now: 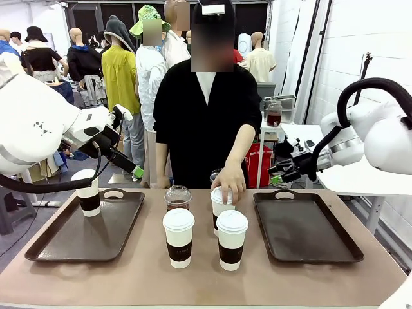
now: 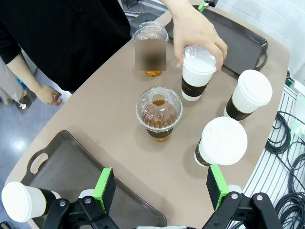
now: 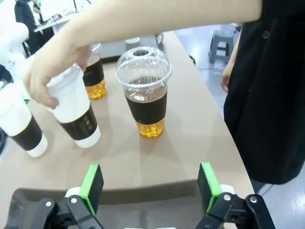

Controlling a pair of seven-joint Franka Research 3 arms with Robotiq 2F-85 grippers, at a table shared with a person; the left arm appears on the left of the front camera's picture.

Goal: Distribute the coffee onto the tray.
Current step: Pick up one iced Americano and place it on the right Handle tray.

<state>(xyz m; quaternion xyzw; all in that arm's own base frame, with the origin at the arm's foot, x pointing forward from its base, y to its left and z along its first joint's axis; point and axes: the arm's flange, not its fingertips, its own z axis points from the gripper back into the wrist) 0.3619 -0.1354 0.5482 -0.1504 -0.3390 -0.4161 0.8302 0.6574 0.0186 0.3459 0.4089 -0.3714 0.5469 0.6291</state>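
The coffee stands mid-table. Two white lidded cups [image 1: 178, 236] [image 1: 231, 239] are nearest me. The person's hand [image 1: 230, 187] rests on a third white cup [image 1: 220, 207]. A clear dome-lidded cup [image 1: 177, 197] stands to its left, and another clear cup [image 1: 215, 174] sits behind the hand. One white cup [image 1: 88, 192] stands on the left tray [image 1: 64, 241]; the right tray [image 1: 309, 232] is bare. My left gripper [image 1: 132, 168] hovers open above the left tray's inner edge, and from the wrist its gripper [image 2: 160, 188] looks down on a dome cup [image 2: 158, 112]. My right gripper [image 1: 277, 175] hangs open above the right tray's inner edge, its wrist-view gripper [image 3: 150, 186] facing a dome cup [image 3: 145, 90].
The person in black stands at the far edge, the arm [image 3: 143, 24] reaching across the right wrist view. A red bag [image 1: 257, 164] and a small white table [image 1: 277, 132] stand behind the right tray. Cables [image 2: 286, 143] lie below the table's near edge.
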